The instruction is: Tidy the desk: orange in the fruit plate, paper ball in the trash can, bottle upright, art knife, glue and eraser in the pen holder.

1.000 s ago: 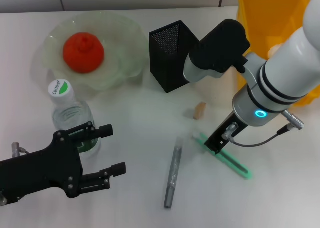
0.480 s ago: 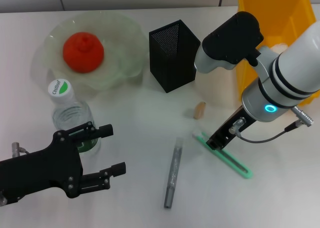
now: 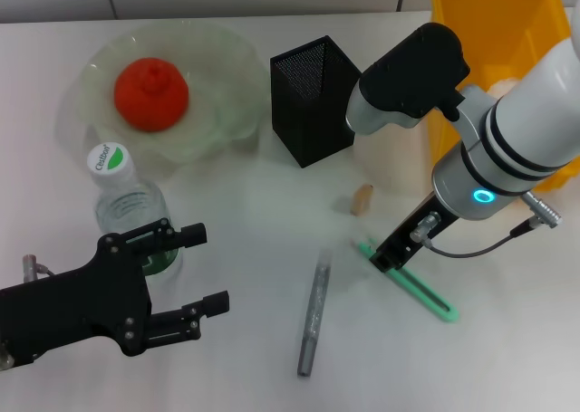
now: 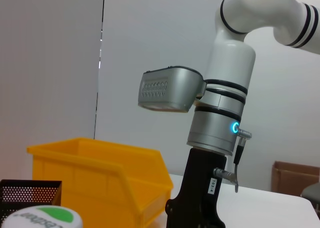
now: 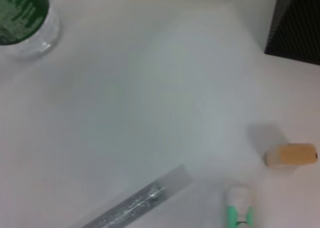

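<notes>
Orange [image 3: 150, 93] already in fruit plate [image 3: 227, 113]; bottle [image 3: 133, 211] upright near left edge of desk. Paper ball apparently in yellow trash can [image 3: 489, 23], hard to confirm. Left to do: eraser [image 3: 362, 198], green art knife [image 3: 412, 285], grey glue stick [image 3: 314, 312] all lying on desk, none in black pen holder [image 3: 313, 100]. Right gripper [image 3: 391, 253] low over art knife's near end, finger state impossible to tell. Left gripper [image 3: 195, 281] beside bottle, fingers apart, empty.
</notes>
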`<state>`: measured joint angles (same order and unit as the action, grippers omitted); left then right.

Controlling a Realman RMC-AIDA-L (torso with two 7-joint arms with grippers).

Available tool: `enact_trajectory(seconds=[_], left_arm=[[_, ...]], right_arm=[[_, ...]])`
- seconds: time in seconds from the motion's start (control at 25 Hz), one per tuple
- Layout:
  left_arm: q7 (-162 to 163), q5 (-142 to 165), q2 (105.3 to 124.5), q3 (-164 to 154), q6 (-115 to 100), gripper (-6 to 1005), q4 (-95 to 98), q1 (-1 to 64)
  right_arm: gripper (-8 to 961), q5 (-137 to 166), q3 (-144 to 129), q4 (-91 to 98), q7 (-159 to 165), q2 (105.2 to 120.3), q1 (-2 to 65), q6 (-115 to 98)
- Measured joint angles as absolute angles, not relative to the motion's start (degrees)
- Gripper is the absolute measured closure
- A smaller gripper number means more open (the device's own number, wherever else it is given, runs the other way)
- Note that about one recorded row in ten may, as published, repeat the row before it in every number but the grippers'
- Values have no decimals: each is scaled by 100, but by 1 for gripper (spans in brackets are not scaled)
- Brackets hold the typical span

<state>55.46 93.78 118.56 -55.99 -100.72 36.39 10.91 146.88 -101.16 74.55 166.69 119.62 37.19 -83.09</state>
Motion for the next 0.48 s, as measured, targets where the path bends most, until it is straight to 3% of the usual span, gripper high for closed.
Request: enact_trajectory(seconds=[0.48], left_arm=[[5553, 9378, 11856, -5599, -10096, 234, 3639, 1099]], right_arm=[[638, 14706, -10319, 7034, 16667, 11980, 3891, -8160]])
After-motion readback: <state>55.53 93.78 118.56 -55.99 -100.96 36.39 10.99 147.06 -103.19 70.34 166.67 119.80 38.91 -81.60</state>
